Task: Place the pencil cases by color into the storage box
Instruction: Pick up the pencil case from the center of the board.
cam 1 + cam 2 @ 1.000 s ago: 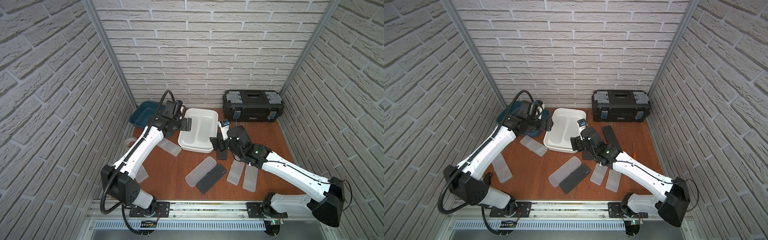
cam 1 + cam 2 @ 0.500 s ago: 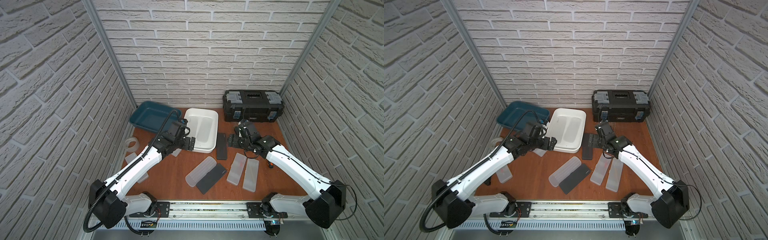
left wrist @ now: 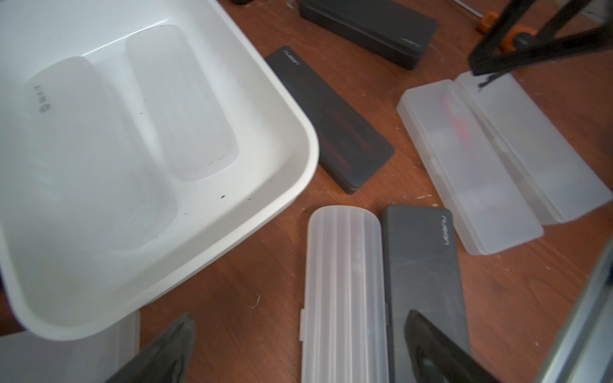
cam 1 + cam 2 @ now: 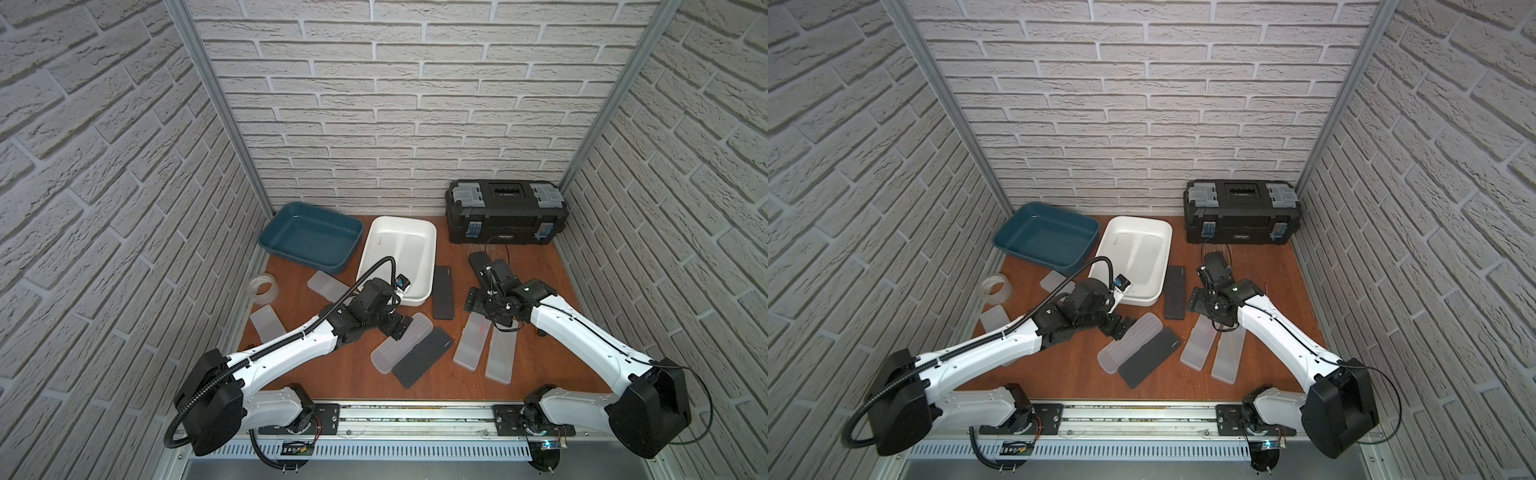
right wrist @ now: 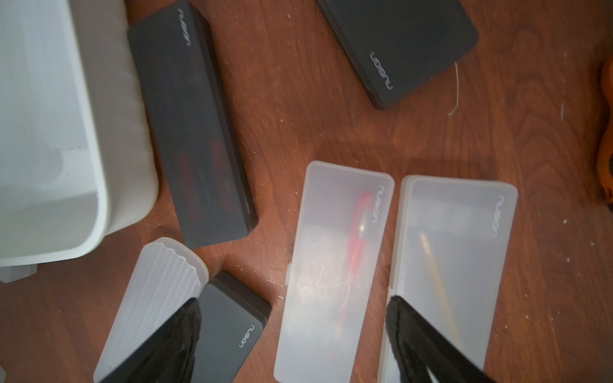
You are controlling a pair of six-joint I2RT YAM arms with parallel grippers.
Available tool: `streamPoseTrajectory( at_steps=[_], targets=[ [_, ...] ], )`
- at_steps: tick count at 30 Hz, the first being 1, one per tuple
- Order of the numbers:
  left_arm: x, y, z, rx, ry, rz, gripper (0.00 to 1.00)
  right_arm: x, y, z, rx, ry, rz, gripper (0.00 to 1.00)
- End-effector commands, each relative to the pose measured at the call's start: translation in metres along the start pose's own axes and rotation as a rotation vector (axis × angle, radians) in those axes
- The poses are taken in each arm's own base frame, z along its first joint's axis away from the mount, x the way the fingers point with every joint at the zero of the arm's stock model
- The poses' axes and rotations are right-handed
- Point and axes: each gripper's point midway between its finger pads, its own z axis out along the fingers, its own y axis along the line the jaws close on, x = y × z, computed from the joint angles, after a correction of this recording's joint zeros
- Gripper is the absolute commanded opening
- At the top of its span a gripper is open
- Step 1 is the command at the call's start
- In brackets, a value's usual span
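Over the last second both arms have left the bins at the back and swung toward the loose cases nearer the front. The left gripper (image 3: 300, 316), which a second ago hung over the white storage bin (image 4: 405, 219), now hovers low over the ribbed frosted case (image 4: 401, 347) in the middle of the table. Its jaws are spread very wide and hold nothing, and in the left wrist view its fingers (image 3: 166, 348) straddle that case and the front black case (image 4: 422, 362) touching it alongside. The right gripper (image 5: 294, 303) has drawn away from the white bin's near corner and now sits above the pair of flat frosted cases (image 4: 473, 345), jaws clearly apart and empty, one finger over the right one and the other over the front black case's end. The white storage bin is empty, and the blue storage bin (image 4: 305, 258) holds none. Still on the table are the middle black case (image 4: 444, 293) just beside the white bin, the far black case (image 4: 478, 259) near the toolbox (image 4: 505, 216), and two more frosted cases (image 4: 328, 284) on the left near the tape roll (image 4: 263, 286). This looks like the start of two picks. The sorting seems early, with no case binned yet. The left arm will need to take the ribbed case without dragging its black neighbour.
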Motion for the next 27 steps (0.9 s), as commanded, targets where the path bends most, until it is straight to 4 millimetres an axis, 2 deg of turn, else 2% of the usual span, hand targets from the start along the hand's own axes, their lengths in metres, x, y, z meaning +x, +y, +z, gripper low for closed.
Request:
streamPoseTrajectory(
  at_steps=[1,8,12,27],
  targets=[
    [-0.027,-0.024,-0.005,0.109,-0.144,0.07,0.98,0.011,-0.007,0.001,-0.006,0.027,0.069,0.88],
    [-0.017,-0.043,0.001,0.208,-0.16,0.127,0.98,0.026,-0.015,0.016,0.004,0.067,0.109,0.87],
    [-0.018,-0.051,0.0,0.254,-0.189,0.138,0.98,0.03,-0.021,0.019,0.02,0.071,0.112,0.87],
    [-0.014,-0.047,0.005,0.231,-0.167,0.13,0.98,0.04,-0.014,0.041,0.062,0.118,0.098,0.86]
  ],
)
